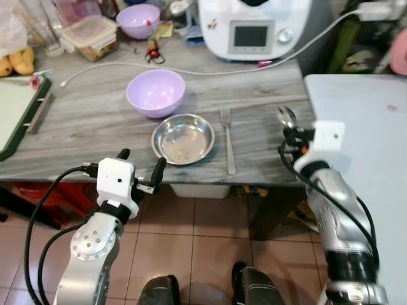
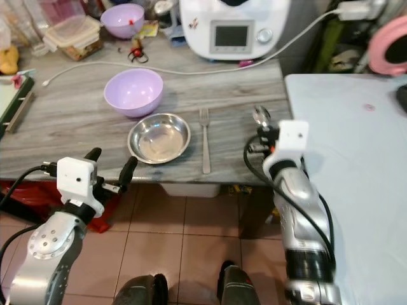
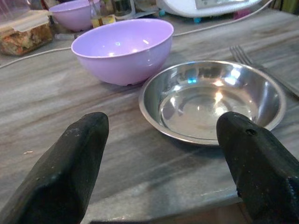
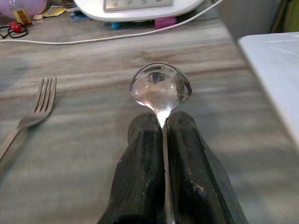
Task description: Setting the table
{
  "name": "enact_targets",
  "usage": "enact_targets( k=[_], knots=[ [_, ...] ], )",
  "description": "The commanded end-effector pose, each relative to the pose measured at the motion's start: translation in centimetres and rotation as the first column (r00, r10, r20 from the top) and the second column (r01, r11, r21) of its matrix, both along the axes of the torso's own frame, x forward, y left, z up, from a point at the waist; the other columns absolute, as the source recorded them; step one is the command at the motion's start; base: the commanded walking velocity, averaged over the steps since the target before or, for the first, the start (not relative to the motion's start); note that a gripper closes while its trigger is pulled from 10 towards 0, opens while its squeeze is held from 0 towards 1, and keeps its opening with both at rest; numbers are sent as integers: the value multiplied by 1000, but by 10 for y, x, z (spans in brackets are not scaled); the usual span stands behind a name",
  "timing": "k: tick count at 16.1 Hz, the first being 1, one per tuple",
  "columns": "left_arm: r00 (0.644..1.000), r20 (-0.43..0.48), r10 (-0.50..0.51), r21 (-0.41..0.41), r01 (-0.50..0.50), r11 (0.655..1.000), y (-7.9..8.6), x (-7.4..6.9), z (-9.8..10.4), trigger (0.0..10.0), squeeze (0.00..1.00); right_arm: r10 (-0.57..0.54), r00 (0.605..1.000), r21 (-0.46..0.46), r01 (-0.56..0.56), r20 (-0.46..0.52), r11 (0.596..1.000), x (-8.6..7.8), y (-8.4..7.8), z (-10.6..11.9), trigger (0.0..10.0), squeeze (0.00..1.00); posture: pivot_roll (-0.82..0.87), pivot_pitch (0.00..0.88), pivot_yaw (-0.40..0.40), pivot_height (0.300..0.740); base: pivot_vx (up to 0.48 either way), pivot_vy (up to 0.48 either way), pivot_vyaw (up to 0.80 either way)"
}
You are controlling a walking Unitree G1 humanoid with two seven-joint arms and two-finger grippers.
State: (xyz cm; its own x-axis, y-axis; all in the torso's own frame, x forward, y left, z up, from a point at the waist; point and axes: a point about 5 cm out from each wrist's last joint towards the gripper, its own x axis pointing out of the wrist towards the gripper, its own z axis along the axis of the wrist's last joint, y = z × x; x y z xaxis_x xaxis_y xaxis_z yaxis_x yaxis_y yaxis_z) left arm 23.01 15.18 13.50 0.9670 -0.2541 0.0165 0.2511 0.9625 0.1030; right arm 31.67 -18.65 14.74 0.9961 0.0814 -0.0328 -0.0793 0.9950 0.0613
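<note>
On the grey wooden table (image 1: 82,127) a steel dish (image 1: 183,138) lies near the front edge, with a lilac bowl (image 1: 156,93) just behind it to the left. A fork (image 1: 228,140) lies right of the dish, tines pointing away from me. My right gripper (image 4: 162,128) is shut on the handle of a spoon (image 1: 285,117), whose bowl sticks out forward over the table's right end, right of the fork (image 4: 32,114). My left gripper (image 1: 141,162) is open at the table's front edge, short of the dish (image 3: 212,100) and the bowl (image 3: 122,49).
A white kitchen machine (image 1: 254,27) stands at the back, a loose cable (image 1: 191,71) running across the table. A second lilac bowl (image 1: 138,20) and a food box (image 1: 90,37) sit at back left, a green tray (image 1: 16,117) at left. A white table (image 1: 362,133) adjoins on the right.
</note>
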Motion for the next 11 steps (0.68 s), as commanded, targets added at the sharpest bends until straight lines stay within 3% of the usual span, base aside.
enact_targets(
  k=[1,3,6,7,8,11],
  knots=[
    [1000,-2,-6,18,6,1000,1,-3,3,10000,0,20,1000,3,-20,3,1000,4,3,1,10000,0,110,221,89,740,0,0,0],
    [1000,-13,-14,17,14,1000,0,-4,3,10000,0,31,999,20,-31,-14,999,12,12,1,10000,0,117,229,94,740,0,0,0],
    [1000,-19,-21,15,21,1000,-1,-5,5,10000,0,8,996,-41,-11,-91,999,12,17,-7,10000,0,116,232,92,740,0,0,0],
    [1000,-20,-21,14,22,1000,-1,-5,5,10000,0,5,995,-71,-12,-97,997,10,16,-9,10000,271,113,232,91,740,0,0,0],
    [999,-23,-24,12,25,1000,-2,-5,5,10000,0,2,995,-140,-16,-95,990,8,16,-11,10000,1000,109,233,91,740,0,0,0],
    [999,-25,-29,10,29,1000,-3,-4,5,10000,0,-17,994,-169,-1,-106,986,5,12,-12,10000,1000,105,233,87,740,0,0,0]
  ],
)
